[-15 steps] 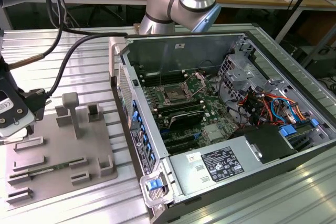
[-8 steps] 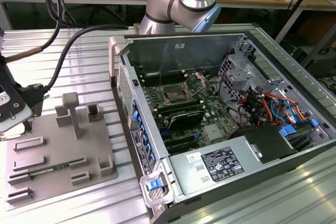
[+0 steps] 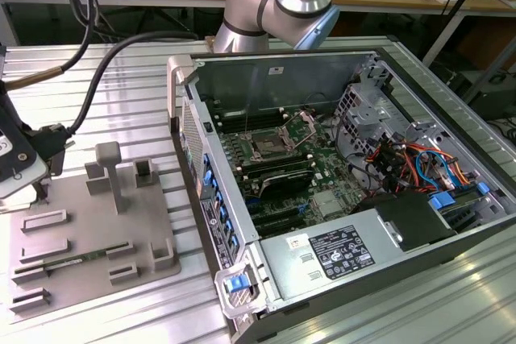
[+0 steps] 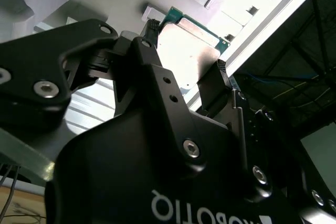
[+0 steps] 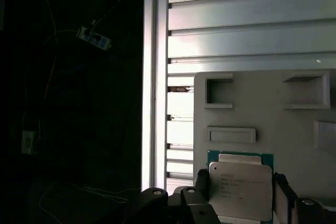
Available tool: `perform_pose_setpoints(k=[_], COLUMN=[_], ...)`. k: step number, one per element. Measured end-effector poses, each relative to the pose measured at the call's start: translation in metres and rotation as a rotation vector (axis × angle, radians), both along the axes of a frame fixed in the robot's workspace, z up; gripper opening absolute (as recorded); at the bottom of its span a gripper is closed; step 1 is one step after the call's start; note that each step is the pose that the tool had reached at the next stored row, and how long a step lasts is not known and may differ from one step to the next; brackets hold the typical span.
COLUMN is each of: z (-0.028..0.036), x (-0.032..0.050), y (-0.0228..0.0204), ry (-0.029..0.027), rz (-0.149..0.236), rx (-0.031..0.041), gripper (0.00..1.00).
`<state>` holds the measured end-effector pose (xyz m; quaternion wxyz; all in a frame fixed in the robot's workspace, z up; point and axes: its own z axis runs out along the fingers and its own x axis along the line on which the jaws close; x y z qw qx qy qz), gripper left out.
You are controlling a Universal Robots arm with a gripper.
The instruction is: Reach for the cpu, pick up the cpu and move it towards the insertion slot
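Two black fingers (image 5: 281, 195) of the gripper (image 5: 240, 184) are seemingly clamped on opposite edges of the small flat silvery-topped square cpu (image 5: 241, 190), faces presumably spared, over the grey plastic tray (image 5: 294, 124). The shiny-framed square insertion slot (image 3: 266, 147) is well apart.

A ribbed aluminium table (image 3: 121, 62) carries an open computer case (image 3: 266, 78). A grey plastic tray (image 3: 89, 215) lies just beside the case, toward the exterior view's left.

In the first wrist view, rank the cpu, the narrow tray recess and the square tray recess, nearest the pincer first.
1. cpu, right at the pincer.
2. narrow recess, just beyond it on the grey tray.
3. square recess, by the tray's far edge.
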<state>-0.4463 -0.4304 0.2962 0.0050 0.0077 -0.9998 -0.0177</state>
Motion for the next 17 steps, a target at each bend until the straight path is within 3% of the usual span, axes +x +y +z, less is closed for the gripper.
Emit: perform_pose_setpoints(k=[4, 17], z=[0.0012, 0.0140], x=[0.0000, 0.0000], y=[0.0000, 0.0000], ry=[-0.0001, -0.0002], rz=[0.000, 0.000], rx=[0.0000, 0.0001], gripper=[0.55, 0.55])
